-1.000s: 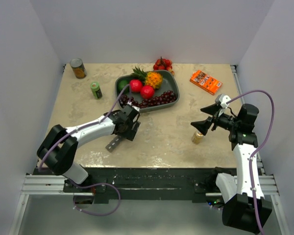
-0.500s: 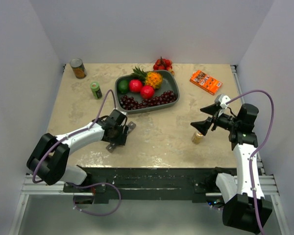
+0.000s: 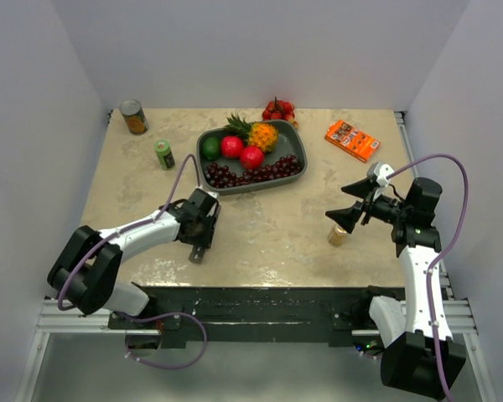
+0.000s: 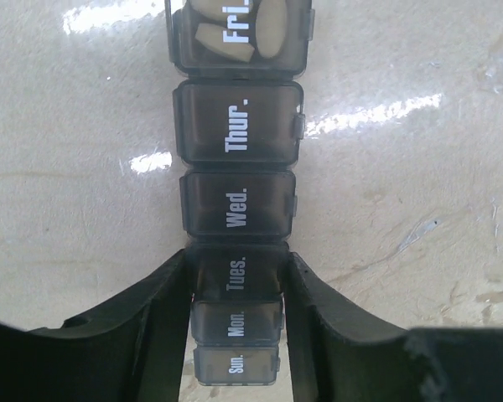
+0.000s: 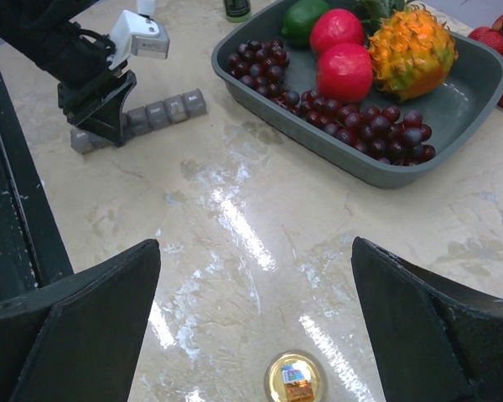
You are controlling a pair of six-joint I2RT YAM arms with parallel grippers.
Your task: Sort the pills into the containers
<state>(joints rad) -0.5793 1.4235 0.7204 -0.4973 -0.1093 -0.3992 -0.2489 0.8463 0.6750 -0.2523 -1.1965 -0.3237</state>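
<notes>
The containers are one dark-grey strip of day-labelled lidded compartments lying flat on the table. Pale pills show through the Fri lid. My left gripper is shut on the strip, its fingers pressing both sides at the Tues and Mon compartments. From above, the strip's near end pokes out below the left gripper. My right gripper is open and hangs above a small gold-capped pill bottle, which stands upright at the right. The right wrist view also shows the strip.
A grey fruit tray with grapes, apples, a lime and a dragon fruit sits at the back centre. A green bottle and a can stand at the back left. An orange box and red fruit lie at the back.
My left gripper has moved toward the near left along the strip and shut on it. The strip has turned a little. The right arm has not moved.
</notes>
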